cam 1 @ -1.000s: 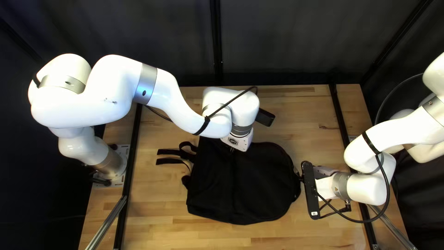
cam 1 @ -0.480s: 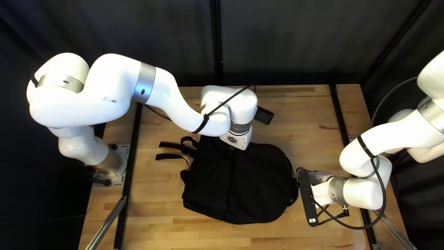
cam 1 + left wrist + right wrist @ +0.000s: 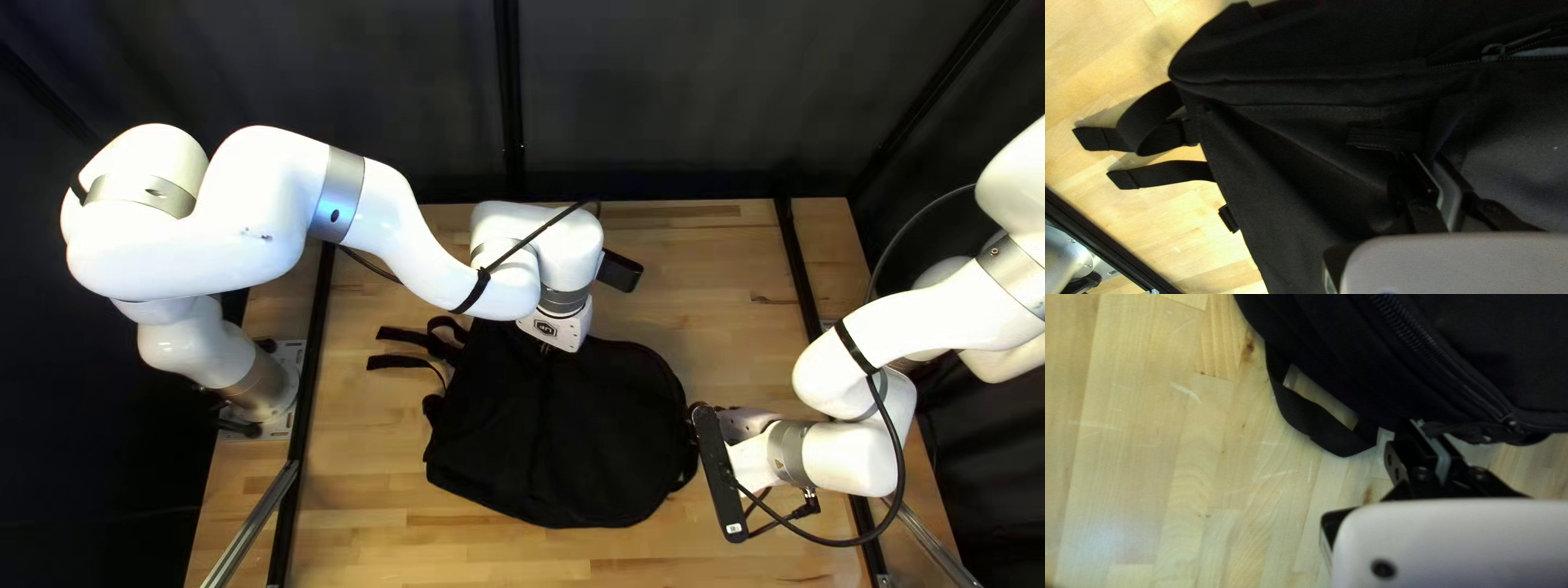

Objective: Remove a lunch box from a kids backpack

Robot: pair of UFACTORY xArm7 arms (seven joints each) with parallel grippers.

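Both grippers clamped on the black backpack.
It lies on the tabletop; the left gripper's fingers pinch its cloth, the right gripper's fingers its dark zipper pull.

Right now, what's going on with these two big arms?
My two arms are working on a black backpack lying on the table. My right tool is closed on a zipper pull, while my left tool seems to pinch the bag's cloth. A zipper ahead of it is partly open. I'm meant to remove a lunch box, but none is in sight.
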